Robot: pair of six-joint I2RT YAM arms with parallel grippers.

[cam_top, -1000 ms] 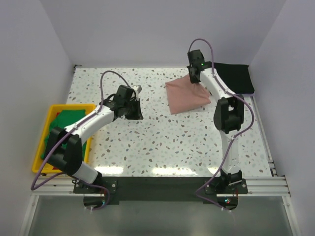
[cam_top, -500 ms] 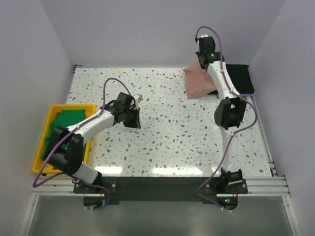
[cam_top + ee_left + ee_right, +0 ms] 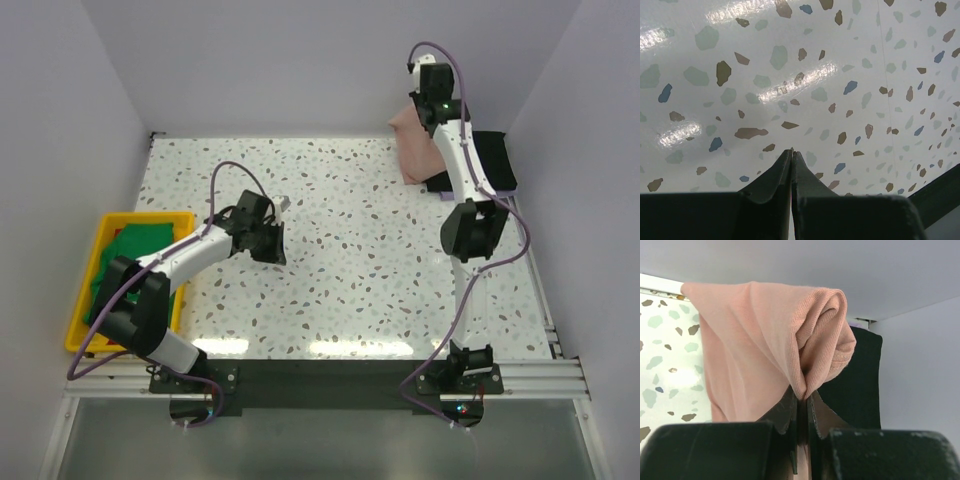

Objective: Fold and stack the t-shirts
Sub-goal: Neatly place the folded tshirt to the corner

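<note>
My right gripper (image 3: pixel 801 405) pinches the bunched pink t-shirt (image 3: pixel 755 340) aloft beside the black t-shirt (image 3: pixel 852 385), presumably for stacking (left gripper (image 3: pixel 791 156) closed, empty, parked aside).

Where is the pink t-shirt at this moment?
In the top view the pink t-shirt hangs at the far right of the table, pinched in the right gripper, just left of the black t-shirt.

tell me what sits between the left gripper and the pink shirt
Nothing: in the top view only bare speckled table separates the left gripper from the pink shirt.
</note>
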